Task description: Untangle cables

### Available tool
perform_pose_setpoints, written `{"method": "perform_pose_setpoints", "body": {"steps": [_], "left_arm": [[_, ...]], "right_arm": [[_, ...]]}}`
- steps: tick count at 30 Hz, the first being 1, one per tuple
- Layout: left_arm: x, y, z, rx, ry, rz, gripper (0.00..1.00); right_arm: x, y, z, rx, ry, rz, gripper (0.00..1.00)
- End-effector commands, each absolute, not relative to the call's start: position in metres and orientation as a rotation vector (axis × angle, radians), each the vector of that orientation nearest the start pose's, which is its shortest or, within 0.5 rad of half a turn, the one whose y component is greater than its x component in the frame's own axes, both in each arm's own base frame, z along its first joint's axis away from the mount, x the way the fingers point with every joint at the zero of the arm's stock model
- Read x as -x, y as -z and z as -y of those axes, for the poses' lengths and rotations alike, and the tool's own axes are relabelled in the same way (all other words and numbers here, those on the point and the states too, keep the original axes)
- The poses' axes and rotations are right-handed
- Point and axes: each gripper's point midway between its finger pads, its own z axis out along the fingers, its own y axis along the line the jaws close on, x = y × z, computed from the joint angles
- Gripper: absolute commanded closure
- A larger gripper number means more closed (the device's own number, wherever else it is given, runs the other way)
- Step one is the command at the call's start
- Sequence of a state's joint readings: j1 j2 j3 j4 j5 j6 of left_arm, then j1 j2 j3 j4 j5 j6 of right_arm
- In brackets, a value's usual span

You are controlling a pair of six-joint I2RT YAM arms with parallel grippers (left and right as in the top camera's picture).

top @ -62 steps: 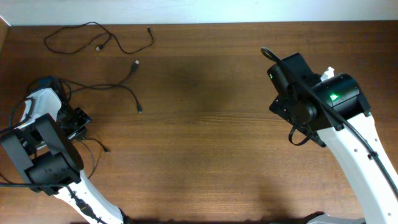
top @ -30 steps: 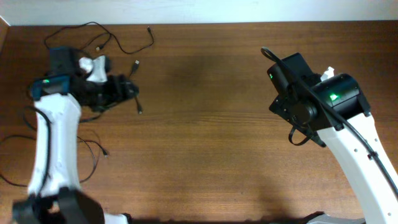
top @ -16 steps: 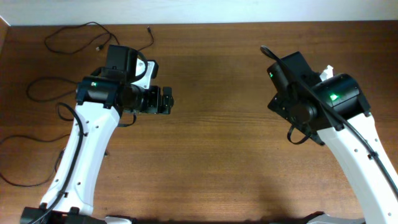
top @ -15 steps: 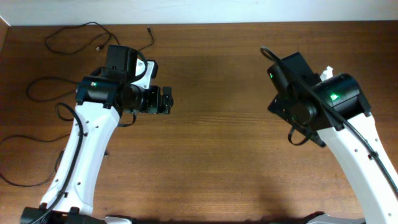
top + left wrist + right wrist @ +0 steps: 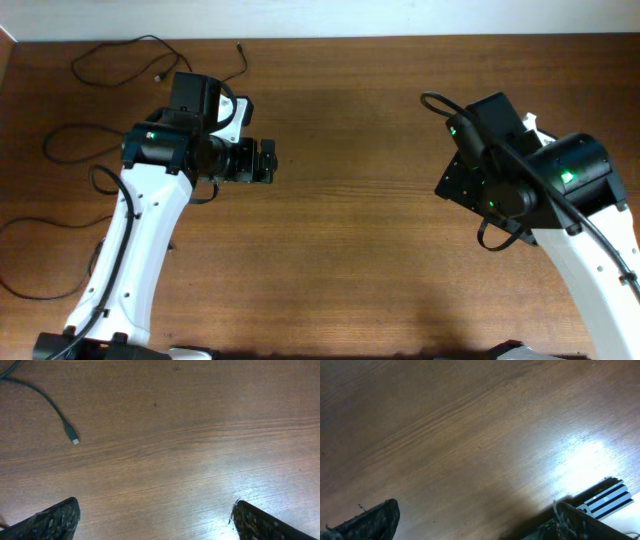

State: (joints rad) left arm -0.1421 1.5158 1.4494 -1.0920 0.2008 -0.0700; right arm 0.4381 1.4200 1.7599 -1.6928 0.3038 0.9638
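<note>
Three cables (image 5: 150, 38) are lying as separate strands along the bench's (image 5: 350, 250) far-left side, apparently unknotted. The left end effector (image 5: 155, 520) and right end effector (image 5: 475, 520) are both hanging released and empty. Risk: a low sweep of the left arm (image 5: 130, 250) could be dragging strands across one another. The left wrist view alone is showing one plug (image 5: 74, 440) close up; overhead is hiding the right jaws.
</note>
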Motion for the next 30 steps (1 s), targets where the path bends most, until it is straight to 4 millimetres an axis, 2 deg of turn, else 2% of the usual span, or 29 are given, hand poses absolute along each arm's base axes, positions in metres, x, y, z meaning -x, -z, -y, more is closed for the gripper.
{"method": "perform_pose_setpoints", "body": {"steps": [1,13,17,23,30], "left_arm": [[-0.344,-0.198,0.083,-0.181,0.319,-2.728,0.00],[-0.344,-0.198,0.083,-0.181,0.319,-2.728,0.01],[-0.344,-0.198,0.083,-0.181,0.319,-2.728,0.01],[-0.344,-0.198,0.083,-0.181,0.319,-2.728,0.01],[-0.344,-0.198,0.083,-0.181,0.319,-2.728,0.01]], "right_arm": [[-0.241,-0.286,-0.057,-0.759,0.109,-2.664,0.02],[-0.244,-0.282,-0.056,-0.767,0.125,-2.672,0.02],[-0.249,-0.287,-0.044,-0.766,0.201,-2.609,0.02],[-0.262,-0.287,-0.047,-0.767,0.181,-2.564,0.02],[-0.252,-0.267,-0.038,-0.674,0.235,-2.579,0.02]]}}
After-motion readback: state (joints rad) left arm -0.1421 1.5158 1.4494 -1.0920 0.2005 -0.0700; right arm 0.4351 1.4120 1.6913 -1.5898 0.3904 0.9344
